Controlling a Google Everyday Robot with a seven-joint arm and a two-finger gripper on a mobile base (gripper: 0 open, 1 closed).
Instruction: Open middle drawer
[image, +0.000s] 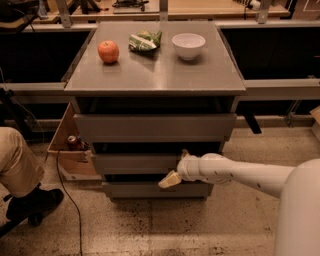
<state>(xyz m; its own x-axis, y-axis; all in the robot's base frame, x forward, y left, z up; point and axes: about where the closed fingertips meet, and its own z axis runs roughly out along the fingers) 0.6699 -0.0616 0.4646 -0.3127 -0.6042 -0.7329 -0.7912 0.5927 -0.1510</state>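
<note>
The grey cabinet (155, 75) has three handleless drawers. The middle drawer (132, 163) is the second one, with a plain flat front between the taller top drawer (155, 127) and the slim bottom drawer (150, 190). It sits slightly forward, with a dark gap above its front. My gripper (172, 174) is at the right end of the middle drawer's front, at its lower edge, and reaches in from the right on my white arm (235, 172). The inside of the drawer is hidden.
A red apple (108, 51), a green snack bag (144, 41) and a white bowl (188, 45) sit on the cabinet top. A person's leg and shoe (22, 175) are at the left. A cardboard box (67, 150) with a red can stands beside the cabinet. A cable (70, 200) lies on the floor.
</note>
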